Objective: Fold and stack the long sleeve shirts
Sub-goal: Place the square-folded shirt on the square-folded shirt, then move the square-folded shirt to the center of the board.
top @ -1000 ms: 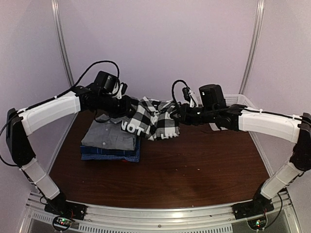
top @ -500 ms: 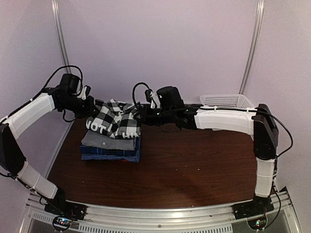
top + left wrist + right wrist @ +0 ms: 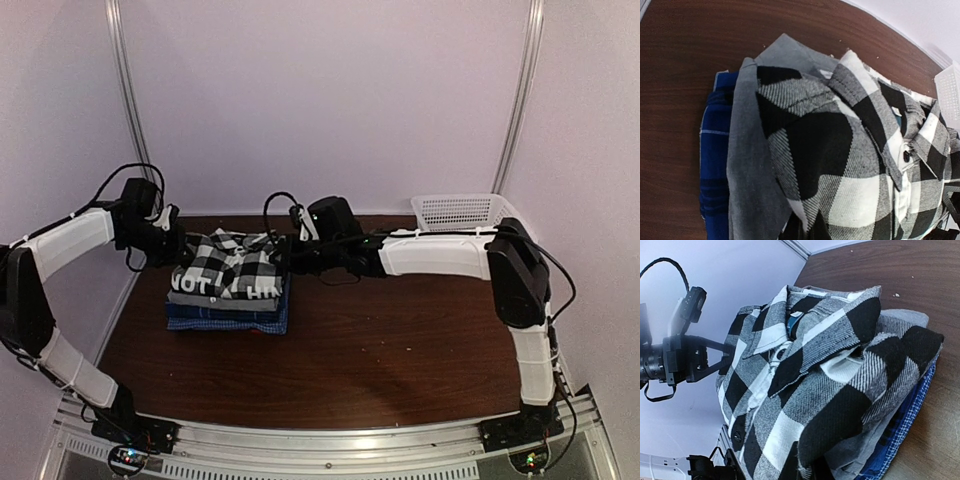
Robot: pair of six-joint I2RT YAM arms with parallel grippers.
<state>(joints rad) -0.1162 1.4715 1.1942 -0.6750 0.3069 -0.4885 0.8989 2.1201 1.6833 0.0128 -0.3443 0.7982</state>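
The black-and-white plaid shirt [image 3: 228,270], folded, lies on top of a stack, over a light grey shirt [image 3: 205,298] and dark blue shirts [image 3: 228,319]. My left gripper [image 3: 174,254] is shut on the plaid shirt's left edge and my right gripper [image 3: 290,258] on its right edge. In the left wrist view the plaid shirt [image 3: 840,165] covers the grey shirt [image 3: 747,175] and a blue shirt [image 3: 715,150], with cloth pinched in my gripper [image 3: 807,232]. In the right wrist view my gripper [image 3: 805,470] pinches a plaid shirt [image 3: 805,390] fold above the grey shirt [image 3: 902,320] and a blue shirt [image 3: 905,435].
A white mesh basket [image 3: 465,210] stands at the back right of the brown table [image 3: 400,340]; its corner [image 3: 950,92] shows in the left wrist view. The stack sits at the back left, close to the left wall.
Both arms have carried the plaid shirt leftward from above the table's middle and lowered it onto the stack. Both grippers stay shut on it.
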